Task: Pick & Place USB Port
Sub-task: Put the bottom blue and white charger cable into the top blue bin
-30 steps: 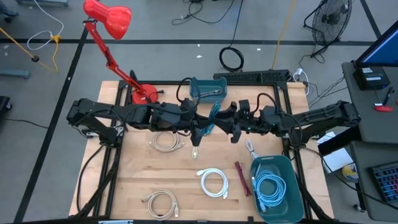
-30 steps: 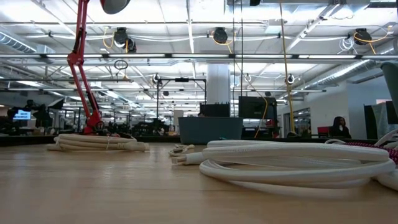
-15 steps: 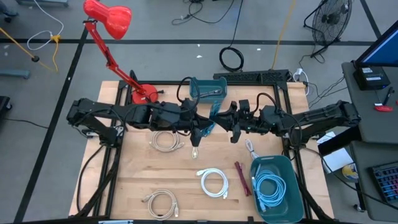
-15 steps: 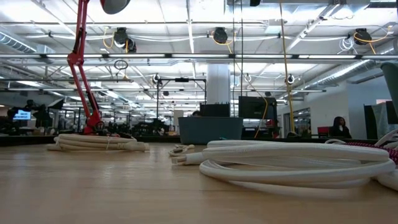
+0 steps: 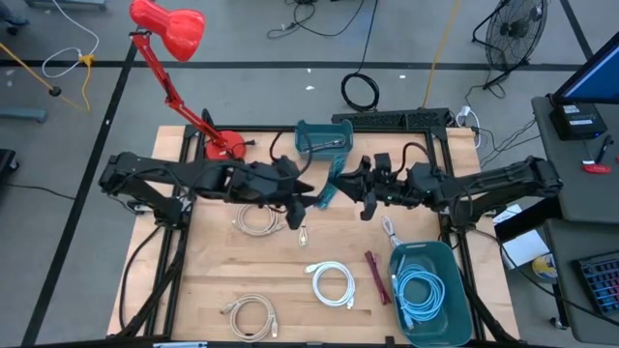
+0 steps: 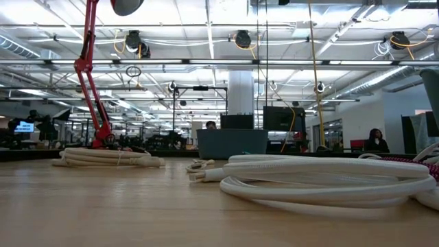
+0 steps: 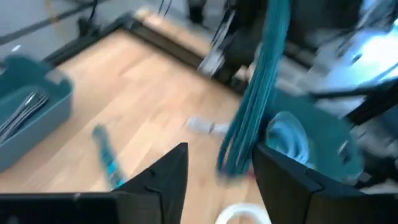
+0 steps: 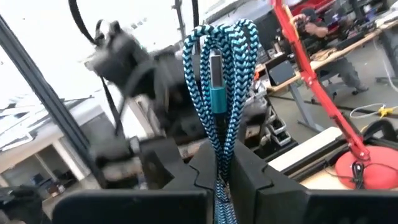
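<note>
A: Where do we have the teal braided cable [image 8: 219, 81]?

B: Folded into loops and pinched between our right gripper [image 8: 221, 163]'s dark fingers, which press together on the bundle. Its silver plug with a teal collar stands upright among the woven strands. From above it hangs near the table [image 5: 213, 271]'s middle, toward twelve o'clock.

A: And our left gripper [image 7: 219, 167]?

B: Its jaws are spread, and the cable hangs just beyond them, apart from both fingers. Overhead it sits at nine o'clock from the cable [image 5: 329, 186].

A: Around that?

B: A smooth teal plastic bin [image 5: 319, 140] at twelve o'clock holds silvery cables. A second teal bin [image 5: 455, 290] at four o'clock holds a pale blue coil. Round white coils [image 5: 331, 283] lie on the light wooden planks at six o'clock, beside a thin dark red cable [image 5: 376, 278]. A glossy red lamp [image 5: 169, 27] stands at ten o'clock.
</note>
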Controlling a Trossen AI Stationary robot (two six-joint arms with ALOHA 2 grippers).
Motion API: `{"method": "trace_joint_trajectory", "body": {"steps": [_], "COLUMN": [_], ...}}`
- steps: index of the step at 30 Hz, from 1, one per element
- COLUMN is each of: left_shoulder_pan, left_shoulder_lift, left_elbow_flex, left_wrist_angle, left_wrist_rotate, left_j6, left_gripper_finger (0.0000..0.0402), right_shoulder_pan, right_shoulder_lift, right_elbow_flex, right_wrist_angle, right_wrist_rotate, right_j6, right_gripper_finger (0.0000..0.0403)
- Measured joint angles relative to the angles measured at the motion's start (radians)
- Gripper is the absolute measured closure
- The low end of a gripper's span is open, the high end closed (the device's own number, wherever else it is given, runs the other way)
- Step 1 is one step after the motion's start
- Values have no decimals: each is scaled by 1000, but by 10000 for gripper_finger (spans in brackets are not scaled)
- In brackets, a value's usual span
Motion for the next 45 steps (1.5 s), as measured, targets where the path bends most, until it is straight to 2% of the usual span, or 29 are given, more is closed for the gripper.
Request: {"method": "trace_joint_trajectory", "body": {"steps": [7, 10, 13, 17, 24, 29, 34, 38, 45], "left_shoulder_pan": [-44, -77, -95, -98, -78, -40, -10, 8, 48], "left_shoulder_lift": [-12, -12, -11, -12, -15, -15, -15, -15, -15], "left_elbow_flex": [-1, -1, -1, -1, -1, -1, -1, -1, -1], "left_wrist_angle": [-140, -142, -143, -144, -146, -146, -146, -149, -195], "left_wrist_rotate": [-17, -52, -104, -117, -135, -135, -143, -143, -139], "left_j6": [-29, -42, -43, -43, -54, -77, -89, -78, -73], "left_gripper_finger": [215, 223, 232, 242, 245, 245, 245, 245, 245], "right_shoulder_pan": [-60, -125, -221, -376, -651, -786, -855, -874, -864], "right_shoulder_lift": [-52, -73, -75, -57, 35, 138, 259, 357, 517], "right_elbow_flex": [3, 3, 3, 3, 1, 1, 45, 160, 459], "right_wrist_angle": [-100, -184, -260, -298, -296, -257, -233, -266, -573], "right_wrist_rotate": [116, 162, 145, 33, -231, -429, -537, -601, -629], "right_j6": [-13, 12, 48, 67, 83, 89, 69, -11, -258], "right_gripper_finger": [393, 394, 394, 394, 394, 395, 395, 395, 395]}}
